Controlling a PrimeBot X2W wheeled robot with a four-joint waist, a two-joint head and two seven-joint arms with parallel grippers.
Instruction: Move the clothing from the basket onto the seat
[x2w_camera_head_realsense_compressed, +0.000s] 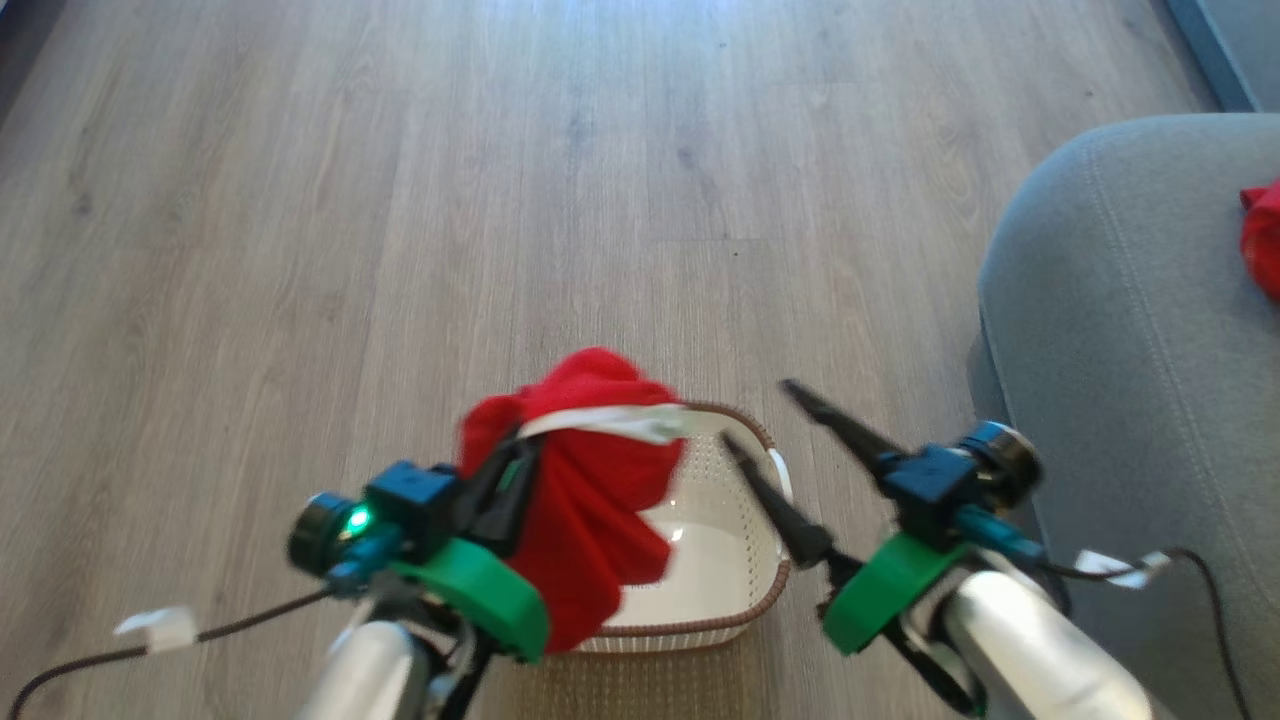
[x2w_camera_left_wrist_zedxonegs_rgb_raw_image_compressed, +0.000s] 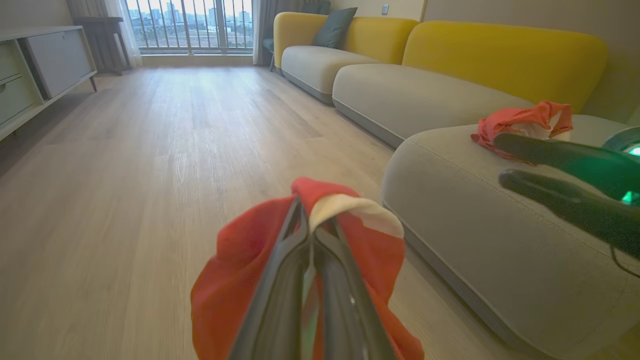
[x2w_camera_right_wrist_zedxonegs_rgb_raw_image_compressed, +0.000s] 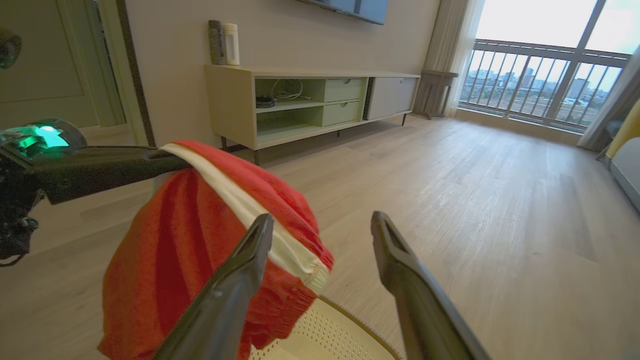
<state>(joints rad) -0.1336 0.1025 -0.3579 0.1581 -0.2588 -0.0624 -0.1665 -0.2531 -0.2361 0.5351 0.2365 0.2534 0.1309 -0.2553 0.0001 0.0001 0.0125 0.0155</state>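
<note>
A red garment of the clothing (x2w_camera_head_realsense_compressed: 590, 480) with a white trim band hangs above the cream basket (x2w_camera_head_realsense_compressed: 735, 480), my left gripper (x2w_camera_head_realsense_compressed: 520, 455) shut on its top. The left wrist view shows both fingers (x2w_camera_left_wrist_zedxonegs_rgb_raw_image_compressed: 280, 280) pressed together into the red fabric (x2w_camera_left_wrist_zedxonegs_rgb_raw_image_compressed: 235, 270). My right gripper (x2w_camera_head_realsense_compressed: 757, 412) stands open over the basket's right rim, holding nothing, a little right of the hanging garment (x2w_camera_right_wrist_zedxonegs_rgb_raw_image_compressed: 175, 240). Its spread fingers (x2w_camera_right_wrist_zedxonegs_rgb_raw_image_compressed: 240, 280) frame the basket rim (x2w_camera_right_wrist_zedxonegs_rgb_raw_image_compressed: 325, 330) below. The grey seat (x2w_camera_head_realsense_compressed: 1120, 330) lies to the right, with another red garment (x2w_camera_head_realsense_compressed: 1262, 235) on it.
Wood floor (x2w_camera_head_realsense_compressed: 500, 200) stretches ahead and to the left. Cables with white tags trail from both wrists. A yellow-backed sofa (x2w_camera_left_wrist_zedxonegs_rgb_raw_image_compressed: 450, 50) runs beyond the seat, and a low cabinet (x2w_camera_right_wrist_zedxonegs_rgb_raw_image_compressed: 310, 100) stands along the far wall near a balcony window.
</note>
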